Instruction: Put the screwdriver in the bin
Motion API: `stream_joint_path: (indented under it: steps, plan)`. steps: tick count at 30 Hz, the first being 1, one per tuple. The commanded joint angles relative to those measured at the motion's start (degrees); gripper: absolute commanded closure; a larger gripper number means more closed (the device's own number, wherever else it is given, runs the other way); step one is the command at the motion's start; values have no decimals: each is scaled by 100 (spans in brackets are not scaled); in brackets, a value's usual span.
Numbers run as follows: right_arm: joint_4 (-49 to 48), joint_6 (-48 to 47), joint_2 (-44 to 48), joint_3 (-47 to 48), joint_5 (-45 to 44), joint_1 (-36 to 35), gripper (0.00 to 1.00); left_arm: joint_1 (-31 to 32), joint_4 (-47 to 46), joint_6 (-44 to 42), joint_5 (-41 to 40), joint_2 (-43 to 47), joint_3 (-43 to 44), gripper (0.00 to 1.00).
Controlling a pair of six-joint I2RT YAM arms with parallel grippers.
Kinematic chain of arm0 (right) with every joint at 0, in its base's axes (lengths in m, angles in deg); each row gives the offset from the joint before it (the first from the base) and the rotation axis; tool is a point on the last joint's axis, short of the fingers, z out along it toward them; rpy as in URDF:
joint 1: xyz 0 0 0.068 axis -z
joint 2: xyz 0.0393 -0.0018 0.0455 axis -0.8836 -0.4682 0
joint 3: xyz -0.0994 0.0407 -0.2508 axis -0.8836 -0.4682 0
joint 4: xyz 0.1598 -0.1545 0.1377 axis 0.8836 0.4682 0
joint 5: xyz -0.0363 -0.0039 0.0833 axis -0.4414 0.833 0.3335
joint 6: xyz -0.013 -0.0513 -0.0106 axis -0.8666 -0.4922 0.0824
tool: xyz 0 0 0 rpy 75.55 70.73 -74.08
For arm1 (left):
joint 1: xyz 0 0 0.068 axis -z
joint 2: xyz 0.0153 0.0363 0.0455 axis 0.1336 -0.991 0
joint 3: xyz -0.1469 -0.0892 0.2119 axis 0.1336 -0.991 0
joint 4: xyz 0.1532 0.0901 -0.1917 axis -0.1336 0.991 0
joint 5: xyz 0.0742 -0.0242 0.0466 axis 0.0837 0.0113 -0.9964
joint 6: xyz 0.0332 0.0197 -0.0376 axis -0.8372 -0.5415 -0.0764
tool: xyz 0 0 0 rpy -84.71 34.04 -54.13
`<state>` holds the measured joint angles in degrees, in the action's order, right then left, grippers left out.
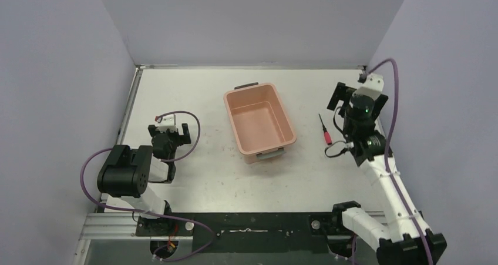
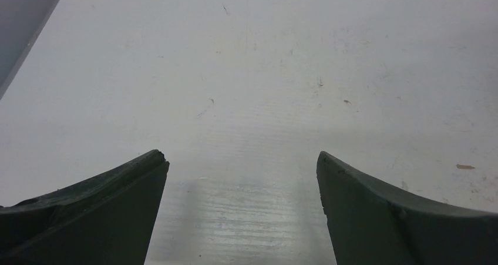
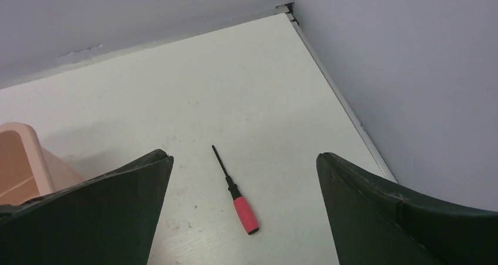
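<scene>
Right gripper [image 1: 358,103] hangs over the right side of the table [image 1: 194,94] in the top view, raised above the surface and holding nothing. The screwdriver [image 1: 324,130] lies flat on the table just to its left, between it and the bin [image 1: 261,124], touching neither. The bin sits near the middle of the table, well apart from the left gripper [image 1: 170,134], which is low over the table's left side. From the left wrist, the left gripper [image 2: 241,154] has its fingers [image 2: 106,212] spread wide, with only bare, scuffed table [image 2: 264,71] between them. From the right wrist, the right gripper [image 3: 242,156] is fully spread, jaws far apart and gripping nothing. The screwdriver [image 3: 236,194] lies on the table below the gap between them, red handle nearer the camera and thin black shaft pointing toward the back wall. A corner of the bin [image 3: 17,159] shows at the left edge, behind the left finger.
</scene>
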<state>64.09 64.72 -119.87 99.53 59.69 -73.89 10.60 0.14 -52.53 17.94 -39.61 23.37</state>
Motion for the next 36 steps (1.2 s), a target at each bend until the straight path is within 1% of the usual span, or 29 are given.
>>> stream_joint_path:
  steps: [1, 3, 6, 10, 13, 17, 18, 19, 20, 23, 24, 27, 30, 36]
  plan:
    - [1638, -464, -1888, 1620, 1067, 452, 0, 7, -185, 20, 33, 65, 85, 3]
    - [2192, -547, -2819, 2257, 1924, 777, 0, 7, -183, 21, 32, 60, 88, 3]
    - [2577, -686, -3845, 2678, 2368, 916, 0, 7, -189, 18, 34, 62, 85, 3]
    - [2393, -817, -4788, 2559, 2669, 943, 0, 7, -181, 18, 35, 60, 90, 3]
    - [2203, -831, -5323, 2386, 2696, 944, 0, 7, -182, 17, 35, 63, 90, 3]
    - [2069, -832, -5747, 2141, 2649, 944, 8, 7, -180, 17, 34, 60, 90, 3]
    - [2017, -819, -5784, 2074, 2633, 944, 13, 7, -181, 20, 35, 59, 90, 3]
    - [1982, -801, -5804, 1999, 2642, 951, 23, 7, -184, 19, 35, 57, 90, 3]
    - [1964, -790, -5817, 1957, 2644, 953, 38, 7, -177, 22, 35, 55, 90, 3]
    - [1995, -740, -5712, 1897, 2638, 953, 87, 7, -183, 17, 30, 61, 90, 3]
    - [2036, -728, -5637, 1903, 2625, 946, 99, 7, -176, 23, 33, 64, 90, 3]
    - [2265, -654, -5229, 2004, 2548, 923, 100, 7, -177, 23, 34, 59, 90, 3]
    - [2615, -556, -4624, 2288, 2242, 865, 100, 7, -183, 20, 32, 57, 90, 3]
    - [3645, -356, -3767, 3222, 1944, 703, 100, 7, -181, 17, 35, 62, 94, 3]
